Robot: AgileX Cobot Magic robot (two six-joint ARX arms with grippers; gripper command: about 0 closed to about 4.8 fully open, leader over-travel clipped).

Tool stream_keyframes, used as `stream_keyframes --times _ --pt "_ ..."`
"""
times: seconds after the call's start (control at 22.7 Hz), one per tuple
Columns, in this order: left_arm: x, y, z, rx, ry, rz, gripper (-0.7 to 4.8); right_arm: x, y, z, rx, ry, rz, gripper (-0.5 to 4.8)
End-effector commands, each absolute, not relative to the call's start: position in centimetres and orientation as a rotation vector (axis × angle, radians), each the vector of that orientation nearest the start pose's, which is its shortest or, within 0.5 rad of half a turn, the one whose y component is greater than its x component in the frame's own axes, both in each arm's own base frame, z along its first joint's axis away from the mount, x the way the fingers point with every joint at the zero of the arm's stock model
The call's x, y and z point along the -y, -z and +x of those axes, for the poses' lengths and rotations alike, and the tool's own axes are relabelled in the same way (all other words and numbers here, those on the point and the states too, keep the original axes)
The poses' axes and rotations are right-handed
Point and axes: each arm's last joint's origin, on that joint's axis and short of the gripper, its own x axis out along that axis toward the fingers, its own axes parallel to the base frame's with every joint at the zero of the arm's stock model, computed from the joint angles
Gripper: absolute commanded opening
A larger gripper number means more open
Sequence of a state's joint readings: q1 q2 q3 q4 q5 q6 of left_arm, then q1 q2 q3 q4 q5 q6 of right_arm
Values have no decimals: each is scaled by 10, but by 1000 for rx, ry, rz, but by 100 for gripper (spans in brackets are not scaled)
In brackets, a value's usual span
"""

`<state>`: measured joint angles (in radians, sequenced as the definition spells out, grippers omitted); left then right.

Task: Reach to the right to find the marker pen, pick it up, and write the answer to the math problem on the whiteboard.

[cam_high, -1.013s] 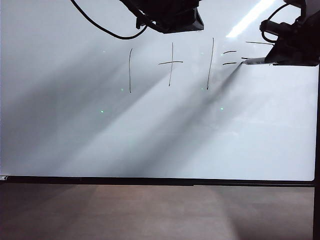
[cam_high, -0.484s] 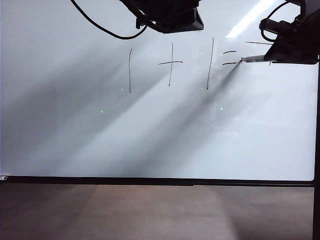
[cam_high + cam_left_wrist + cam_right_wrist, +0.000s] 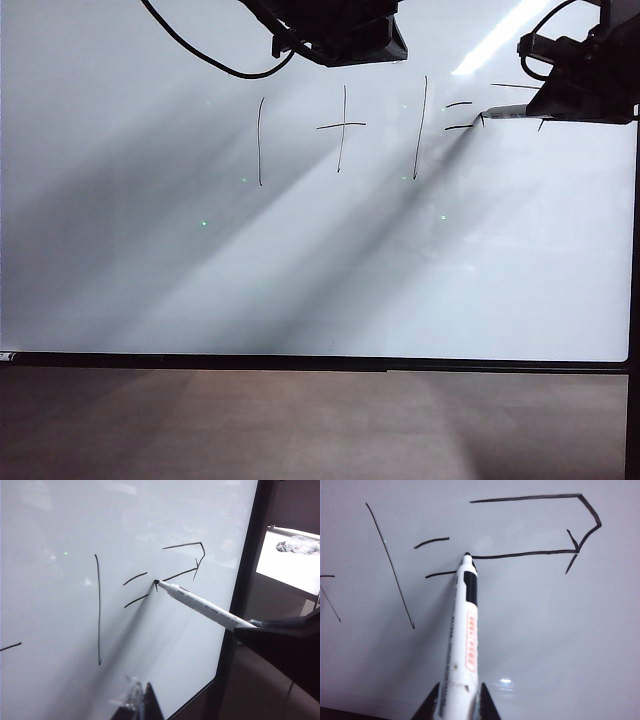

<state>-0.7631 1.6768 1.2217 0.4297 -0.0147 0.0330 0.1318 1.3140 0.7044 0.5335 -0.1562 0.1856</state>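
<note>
The board (image 3: 320, 260), glossy white with a thin black edge, fills the exterior view above a brown tabletop (image 3: 300, 425); soft shadow bands and a ceiling-light glare cross it. The problem (image 3: 360, 130), one plus one equals, stands near its top. Over the last second the pen (image 3: 508, 112) has slid up and leftward, its tip now just beside the lower equals dash. The answer (image 3: 540, 527) so far shows a top bar, a slanted corner and a middle bar, so the numeral appears half drawn. The right hand (image 3: 455, 700) holds the pen's rear between narrow fingers; the left hand (image 3: 137, 702) hangs near the board, shut and empty.
</note>
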Motion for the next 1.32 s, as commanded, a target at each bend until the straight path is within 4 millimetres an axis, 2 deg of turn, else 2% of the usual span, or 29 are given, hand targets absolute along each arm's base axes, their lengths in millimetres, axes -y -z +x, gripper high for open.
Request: stream_keyframes --times 0.04,0.44,0.84,1.32 --pt "270 -314 282 9 755 37 -5 -42 -259 284 -107 -267 178 -6" --pt "270 -314 282 9 755 37 -5 -42 -245 289 -177 -250 178 -6" --pt "270 -314 282 9 754 37 -5 -41 -226 282 -235 -244 179 -6" --pt "270 -314 282 9 754 37 -4 -43 -235 283 -153 -281 210 -6"
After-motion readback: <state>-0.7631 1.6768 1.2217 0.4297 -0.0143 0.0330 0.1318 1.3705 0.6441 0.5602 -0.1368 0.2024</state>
